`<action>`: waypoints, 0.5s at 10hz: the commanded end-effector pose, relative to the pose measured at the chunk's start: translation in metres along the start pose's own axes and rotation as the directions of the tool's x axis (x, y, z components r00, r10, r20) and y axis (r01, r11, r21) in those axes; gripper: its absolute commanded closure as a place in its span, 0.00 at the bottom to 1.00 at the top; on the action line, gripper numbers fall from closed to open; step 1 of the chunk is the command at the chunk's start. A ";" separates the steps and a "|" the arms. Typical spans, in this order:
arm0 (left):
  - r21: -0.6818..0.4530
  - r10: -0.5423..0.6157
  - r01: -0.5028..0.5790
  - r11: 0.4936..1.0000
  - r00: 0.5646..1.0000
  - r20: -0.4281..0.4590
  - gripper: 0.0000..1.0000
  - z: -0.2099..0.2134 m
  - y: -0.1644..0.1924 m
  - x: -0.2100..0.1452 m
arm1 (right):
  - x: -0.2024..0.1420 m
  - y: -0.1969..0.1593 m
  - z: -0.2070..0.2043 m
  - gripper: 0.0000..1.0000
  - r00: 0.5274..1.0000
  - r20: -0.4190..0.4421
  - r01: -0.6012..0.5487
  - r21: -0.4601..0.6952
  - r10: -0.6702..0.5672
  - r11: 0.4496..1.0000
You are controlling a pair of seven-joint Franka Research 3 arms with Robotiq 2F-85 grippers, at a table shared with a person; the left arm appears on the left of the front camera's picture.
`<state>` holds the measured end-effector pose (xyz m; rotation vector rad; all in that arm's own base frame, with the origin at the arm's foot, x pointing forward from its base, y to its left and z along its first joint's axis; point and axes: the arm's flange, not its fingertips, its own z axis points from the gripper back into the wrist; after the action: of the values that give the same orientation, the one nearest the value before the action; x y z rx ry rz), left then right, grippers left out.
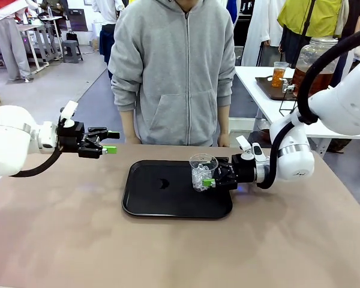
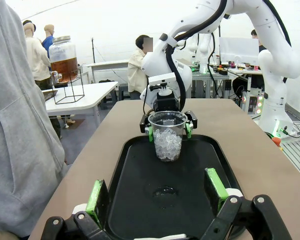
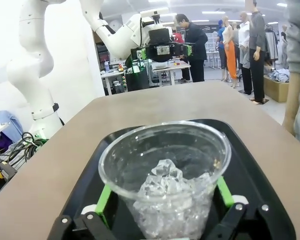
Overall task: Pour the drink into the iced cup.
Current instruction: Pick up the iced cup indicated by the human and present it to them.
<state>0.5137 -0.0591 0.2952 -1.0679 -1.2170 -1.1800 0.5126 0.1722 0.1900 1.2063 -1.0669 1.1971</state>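
iced cup (image 1: 203, 168) within right claw (image 1: 206, 179)

No writing, label, brand, number or sign was legible on anything seen from any of the cameras

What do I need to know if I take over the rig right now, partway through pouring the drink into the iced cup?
Left hand: open and empty, hovering over the table left of the tray.
Right hand: open, with a finger on either side of the iced cup. I cannot tell whether the pads touch it.
Iced cup: upright on the right part of the tray, holding ice only.
Drink: in the glass jar on the white side table, away from both hands.
Done: right hand is around the cup.
Left: get the drink into the cup.
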 end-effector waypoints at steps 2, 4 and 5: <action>-0.003 0.006 -0.006 1.000 1.000 0.005 0.00 0.000 0.000 0.002 | 0.003 -0.009 -0.015 0.00 0.999 0.000 0.032 -0.036 -0.032 0.999; -0.003 0.006 -0.006 1.000 1.000 0.005 0.00 0.000 0.000 0.002 | 0.003 -0.012 -0.020 0.00 0.999 0.007 0.038 -0.038 -0.038 0.999; -0.003 0.006 -0.006 1.000 1.000 0.005 0.00 0.000 0.000 0.002 | 0.002 -0.010 -0.019 0.00 0.999 0.012 0.038 -0.029 -0.038 0.999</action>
<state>0.5137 -0.0591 0.2952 -1.0679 -1.2170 -1.1800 0.5152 0.1835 0.1889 1.2063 -1.0663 1.1739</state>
